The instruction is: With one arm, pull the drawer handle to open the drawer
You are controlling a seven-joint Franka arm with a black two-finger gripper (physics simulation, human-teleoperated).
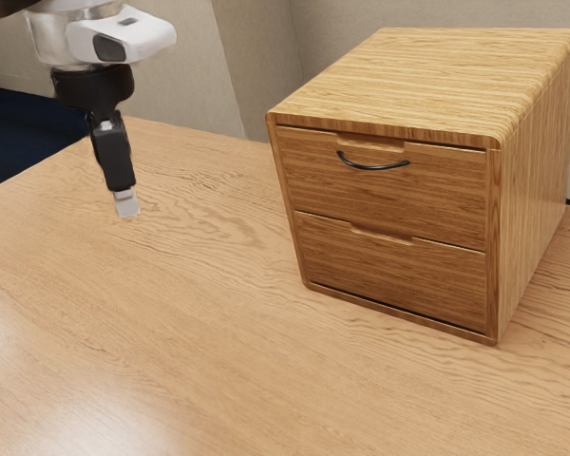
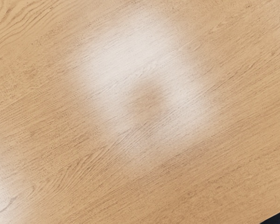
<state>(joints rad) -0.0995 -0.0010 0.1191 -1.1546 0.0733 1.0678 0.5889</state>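
A wooden cabinet stands on the table at the exterior view's right, with two drawers in its front. The top drawer carries a thin black curved handle and sits flush with the cabinet front, shut. Below it, the lower drawer is also flush. My gripper hangs pointing down over the table at the exterior view's upper left, far from the handle and holding nothing. In the wrist view, the bare wooden table top lies beneath my hand with a pale patch of glare.
The wooden table stretches wide between my gripper and the cabinet. A beige wall rises behind it, and dark blue floor shows past the table's far left edge.
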